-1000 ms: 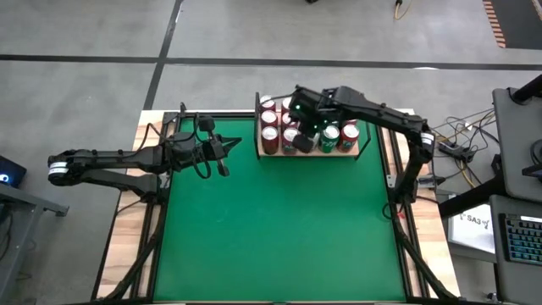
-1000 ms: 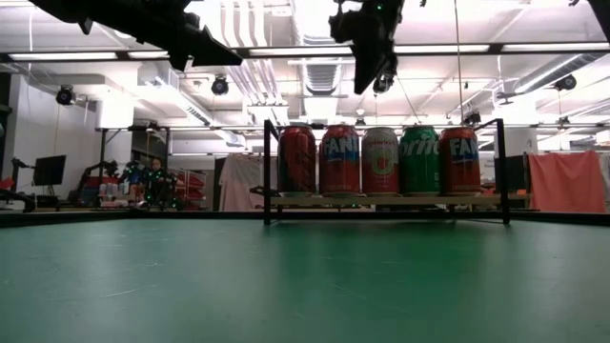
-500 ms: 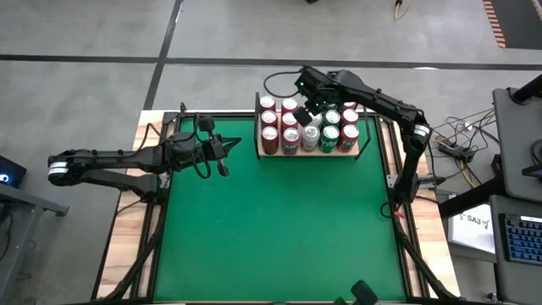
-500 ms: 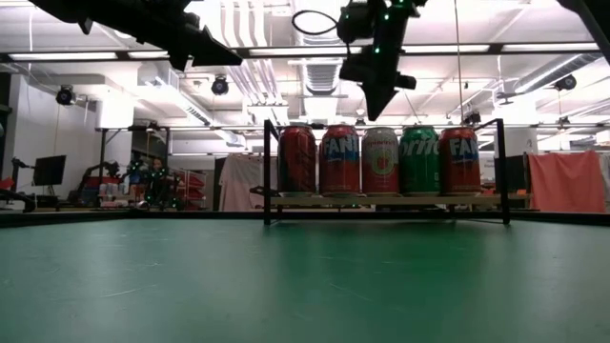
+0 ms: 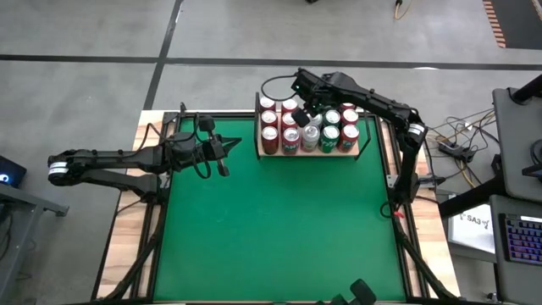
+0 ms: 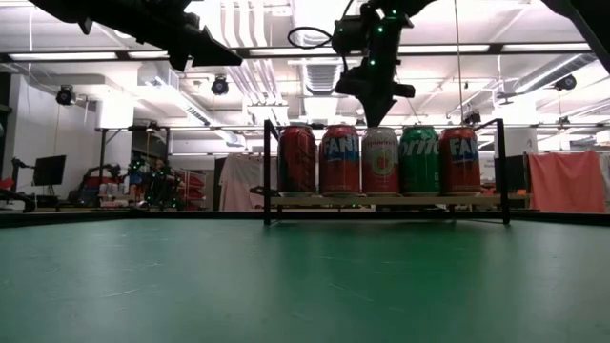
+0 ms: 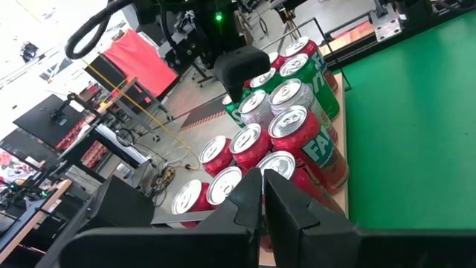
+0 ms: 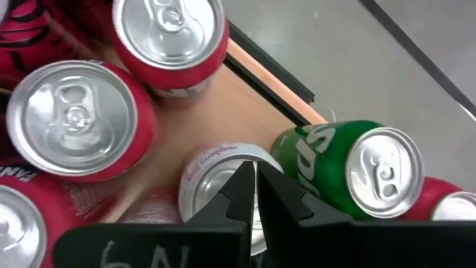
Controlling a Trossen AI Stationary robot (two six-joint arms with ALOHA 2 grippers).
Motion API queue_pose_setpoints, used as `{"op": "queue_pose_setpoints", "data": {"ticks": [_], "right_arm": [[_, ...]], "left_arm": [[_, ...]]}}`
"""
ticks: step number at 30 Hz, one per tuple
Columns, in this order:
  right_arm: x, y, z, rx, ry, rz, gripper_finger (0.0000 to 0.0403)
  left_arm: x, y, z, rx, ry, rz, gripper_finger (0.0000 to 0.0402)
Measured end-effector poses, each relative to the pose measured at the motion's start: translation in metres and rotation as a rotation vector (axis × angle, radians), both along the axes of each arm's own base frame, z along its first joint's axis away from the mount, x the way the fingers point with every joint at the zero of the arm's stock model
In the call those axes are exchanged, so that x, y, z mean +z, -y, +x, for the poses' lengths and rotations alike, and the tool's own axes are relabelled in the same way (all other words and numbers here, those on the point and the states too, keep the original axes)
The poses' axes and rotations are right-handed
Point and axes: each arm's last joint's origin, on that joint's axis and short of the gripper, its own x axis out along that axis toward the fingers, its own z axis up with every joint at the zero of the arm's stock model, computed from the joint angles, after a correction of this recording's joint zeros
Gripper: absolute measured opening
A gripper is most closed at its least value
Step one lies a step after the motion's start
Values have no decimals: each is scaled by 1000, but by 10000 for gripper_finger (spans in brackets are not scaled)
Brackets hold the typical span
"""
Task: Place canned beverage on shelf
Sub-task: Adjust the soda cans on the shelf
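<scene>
The shelf [image 5: 310, 156] is a light wood board with black uprights at the table's far edge. It carries several upright cans: red ones, a green one [image 6: 419, 160] and a pale pink-and-white one [image 6: 379, 162] in the middle of the front row. My right gripper [image 6: 374, 121] is shut and points down just above the pale can [image 8: 216, 167]. It shows in the high view [image 5: 301, 119] over the shelf. My left gripper [image 5: 227, 154] is shut and empty, high above the table to the left of the shelf. My right gripper's shut fingers [image 8: 242, 186] point down over the pale can's top [image 8: 204, 175]. I cannot tell whether they touch it.
The green felt tabletop [image 5: 279, 229] lies in front of the shelf. A wooden frame [image 5: 127, 246] borders the felt. A desk with a keyboard [image 5: 517, 241] stands beyond the table's right edge.
My right gripper has gone toward the table's far edge over the shelf. It has turned about, and its tips now stand lower, close over the pale can. The cans have stayed in place.
</scene>
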Motion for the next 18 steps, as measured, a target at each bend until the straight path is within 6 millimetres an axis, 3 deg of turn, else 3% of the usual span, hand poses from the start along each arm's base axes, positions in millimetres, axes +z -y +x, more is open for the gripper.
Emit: {"op": "queue_pose_setpoints", "data": {"ticks": [18], "right_arm": [[-18,-1,0,-10,-39,5,9]], "left_arm": [[-1,0,0,0,-6,-1,0]]}}
